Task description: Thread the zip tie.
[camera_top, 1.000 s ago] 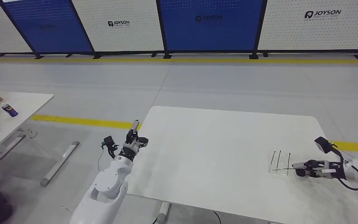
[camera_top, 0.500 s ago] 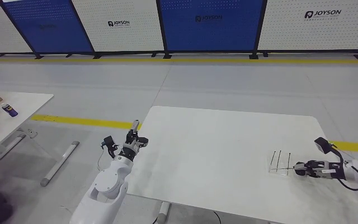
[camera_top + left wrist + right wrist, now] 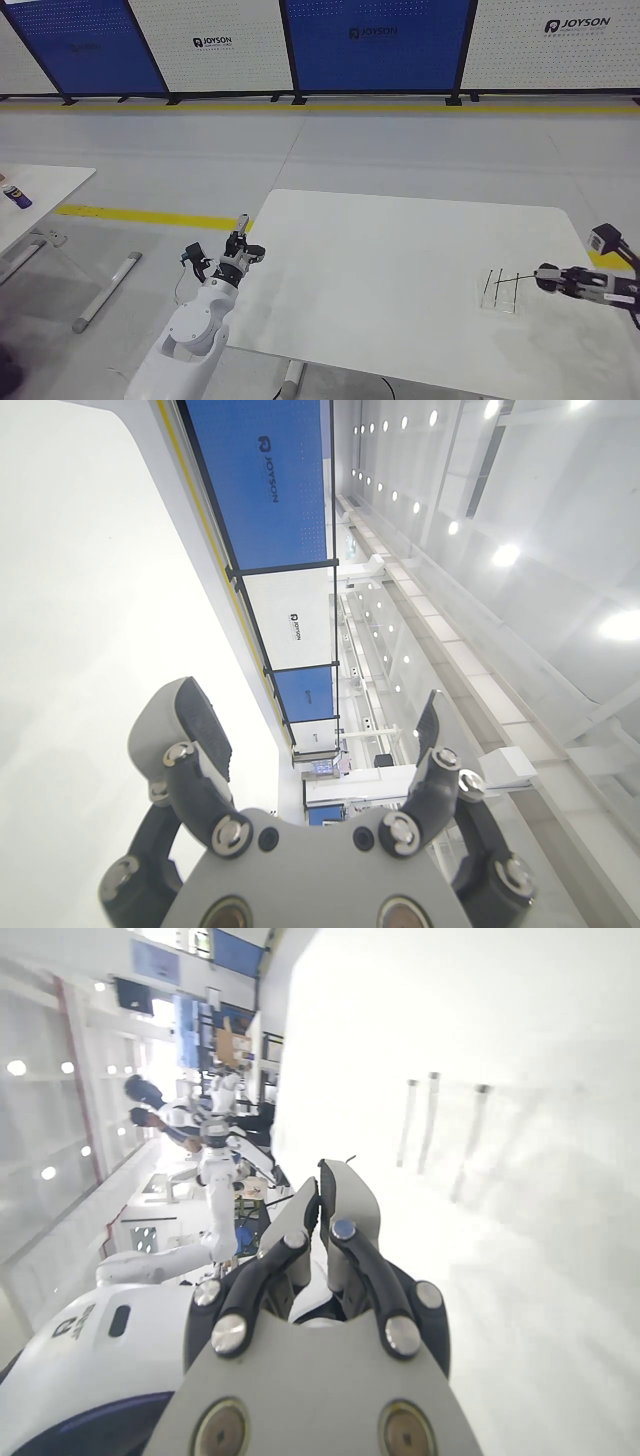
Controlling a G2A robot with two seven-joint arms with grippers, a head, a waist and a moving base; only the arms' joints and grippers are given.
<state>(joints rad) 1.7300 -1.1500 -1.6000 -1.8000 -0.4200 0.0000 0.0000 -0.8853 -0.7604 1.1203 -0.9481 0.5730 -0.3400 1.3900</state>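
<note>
near the closed right gripper [image 3: 319, 1175] lie three zip ties [image 3: 428, 1118].

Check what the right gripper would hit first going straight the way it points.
Likely the three loose zip ties on the table, directly ahead in the top view. The right gripper, seemingly gripping a fourth zip tie, may sit above them and pass over; height unclear.

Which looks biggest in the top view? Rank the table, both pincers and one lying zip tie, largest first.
1. table
2. left pincer and right pincer: alike, so unranked
3. zip tie: about as long, but far thinner
</note>
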